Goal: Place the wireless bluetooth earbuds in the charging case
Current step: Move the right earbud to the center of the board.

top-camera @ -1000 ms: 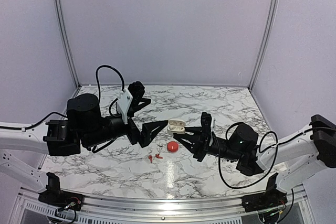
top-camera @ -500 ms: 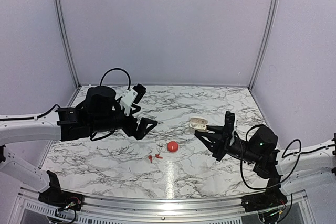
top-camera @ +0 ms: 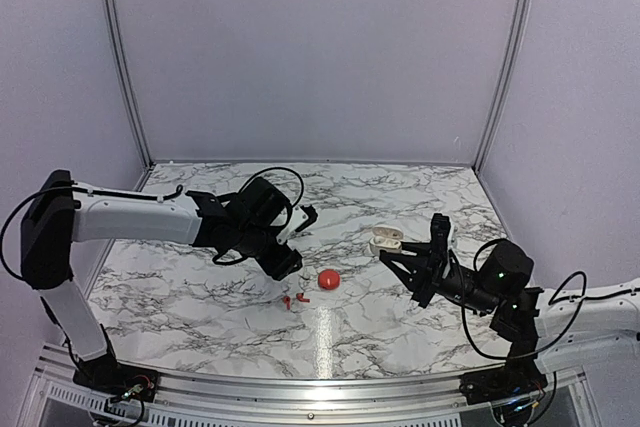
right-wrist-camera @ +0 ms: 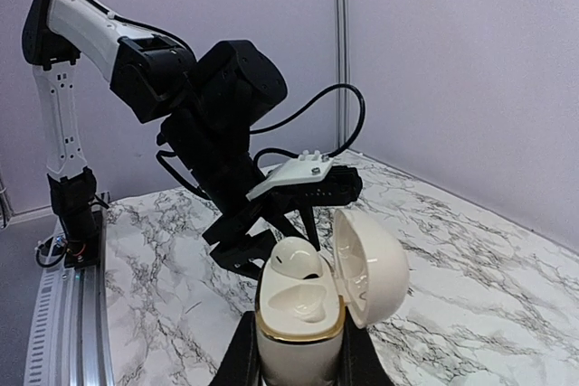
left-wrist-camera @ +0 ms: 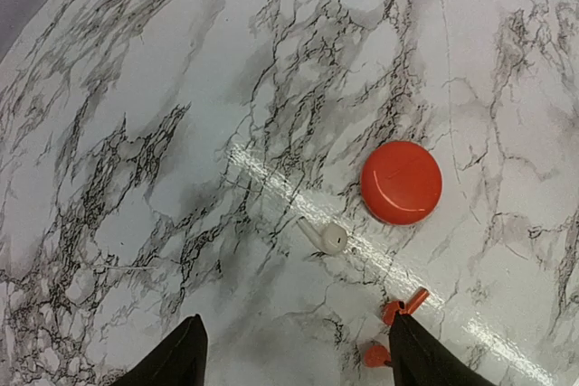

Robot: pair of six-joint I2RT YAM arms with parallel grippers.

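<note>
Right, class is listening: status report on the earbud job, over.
Left gripper open above the red earbuds, both loose on the marble. Right gripper shut on charging case, lid open. Red ball, white earbud-shaped piece close by.

I see a red ball (top-camera: 328, 279) lying near the middle of my white, black-veined marble table (top-camera: 420, 197). Just beside the ball, not touching it, lies a small white stemmed piece (left-wrist-camera: 326, 237), which is clear only in my left wrist view. A bright streak of glare runs across the marble past the ball. Beyond the ball stand pale lilac walls (top-camera: 320, 47); on its near side runs a metal rail (top-camera: 300, 387).
</note>
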